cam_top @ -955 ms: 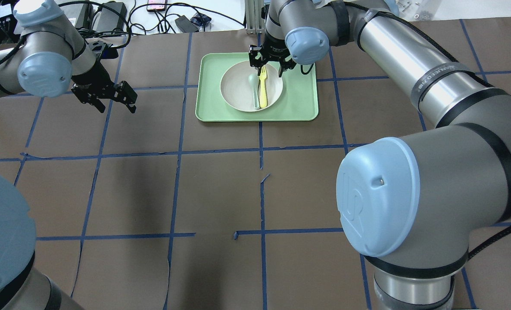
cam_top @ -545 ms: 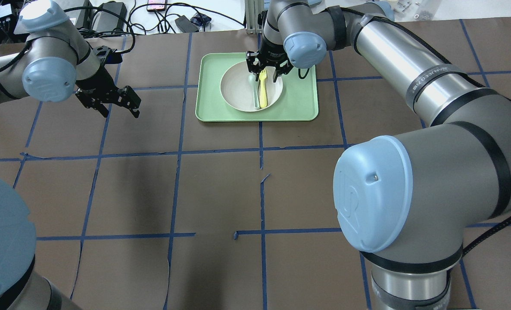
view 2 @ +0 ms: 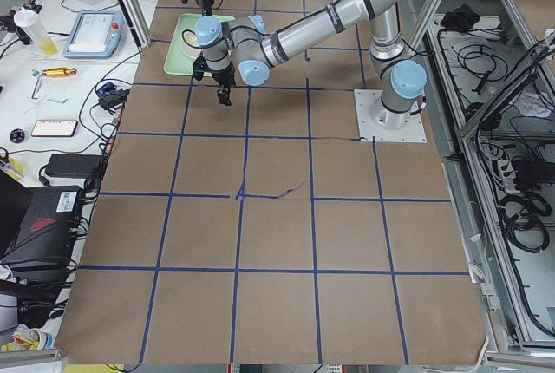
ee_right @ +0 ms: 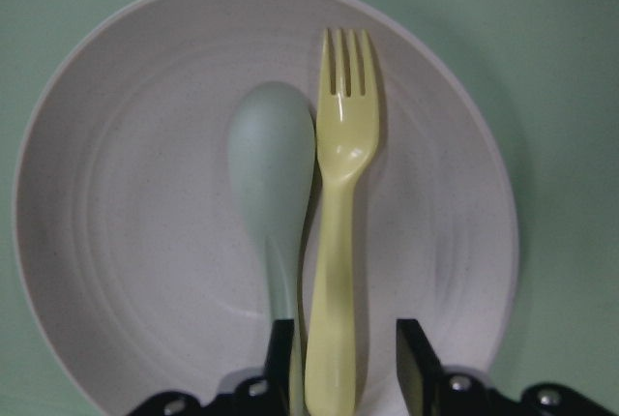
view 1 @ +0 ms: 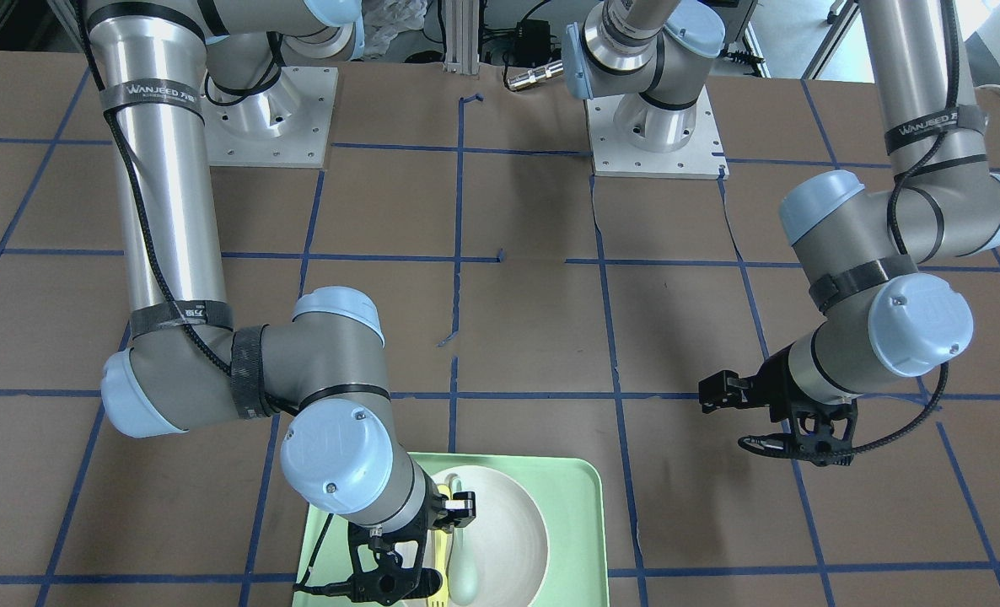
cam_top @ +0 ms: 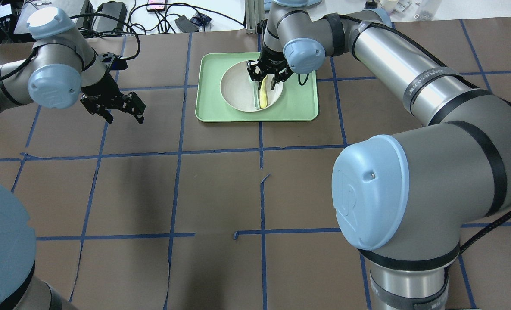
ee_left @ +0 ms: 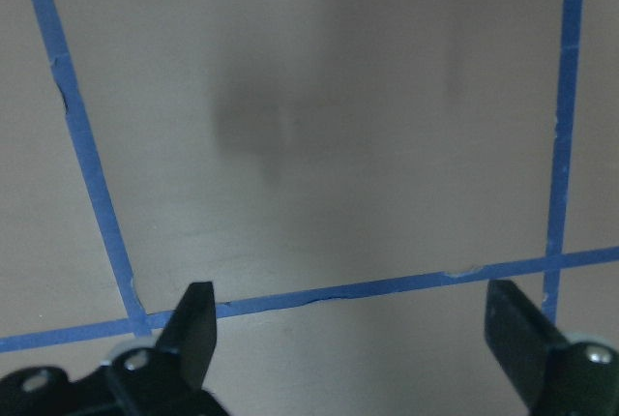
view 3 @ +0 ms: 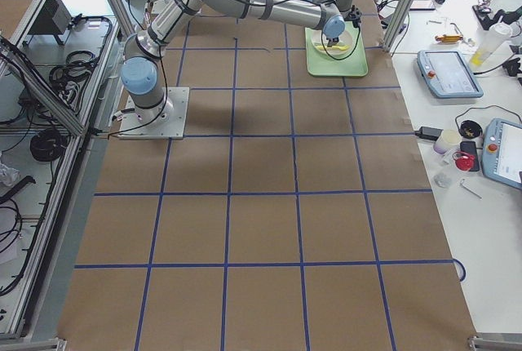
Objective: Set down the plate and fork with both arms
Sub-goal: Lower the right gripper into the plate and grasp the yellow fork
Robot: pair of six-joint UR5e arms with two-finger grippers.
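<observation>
The fork [ee_right: 338, 242] looks light, stiff and slick: grip its handle. Jaws of the right gripper [ee_right: 343, 363] straddle it, unclosed; the left gripper [ee_left: 348, 305] gapes wide, empty.

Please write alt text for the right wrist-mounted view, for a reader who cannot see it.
The open right gripper straddles the handle of a yellow fork that lies beside a mint spoon in a white plate on a green tray.

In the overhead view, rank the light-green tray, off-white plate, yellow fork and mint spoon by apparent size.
1. Light-green rectangular tray
2. Round off-white plate
3. Yellow plastic fork and pale mint spoon: look alike, both partly hidden under the right gripper, so unranked.
</observation>
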